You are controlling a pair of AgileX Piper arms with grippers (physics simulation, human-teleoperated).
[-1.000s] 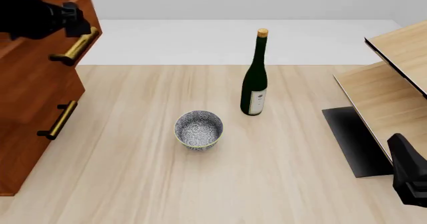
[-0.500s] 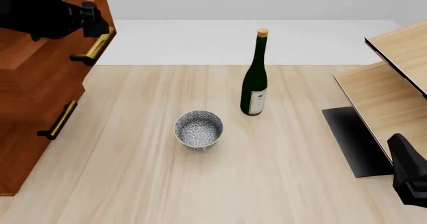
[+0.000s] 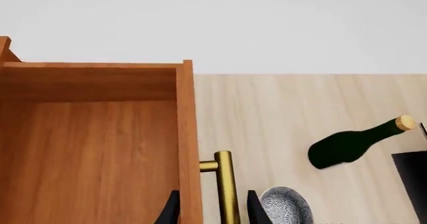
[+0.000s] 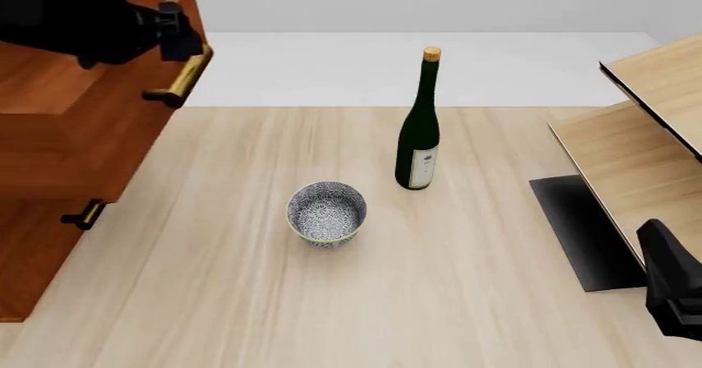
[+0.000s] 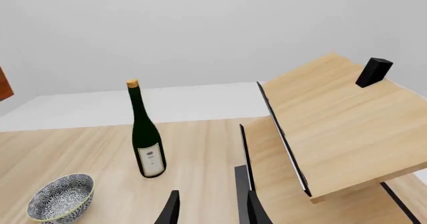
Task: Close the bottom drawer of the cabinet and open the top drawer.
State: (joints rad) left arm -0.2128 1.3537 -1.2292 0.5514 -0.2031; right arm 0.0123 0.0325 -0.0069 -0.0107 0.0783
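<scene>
My left gripper [image 4: 181,35]: fingers [image 3: 255,209] set either side of the brass handle [image 3: 225,186] of the top drawer [image 4: 77,130], open around the bar and the drawer's front panel at its far end as seen from the front.

Top drawer: pulled well out of the cabinet [image 4: 33,245] at the worktop's left edge; open box interior bare in the left wrist view; front panel overhangs the drawers below.

Bottom drawer: only the near tip of its brass handle [image 4: 82,216] shows under the top drawer's front.

Middle drawer: I cannot tell its position; the lower cabinet front shows as plain wood at the front view's lower left.

My right gripper [image 5: 208,206]: fingers parted with a moderate gap, holding nothing, low at the right near side of the worktop [image 4: 439,286].

Bowl [image 4: 325,213]: blue-patterned, upright, mid-worktop, well apart from both grippers.

Bottle [image 4: 418,134]: dark green, cork-topped, labelled, upright, just beyond and to the right of the bowl.

Shelf unit [image 4: 647,138]: pale wood, right edge of the worktop; small black block [image 5: 373,72] resting on its upper board.

Black mat [image 4: 581,228]: flat beneath the shelf unit.
</scene>
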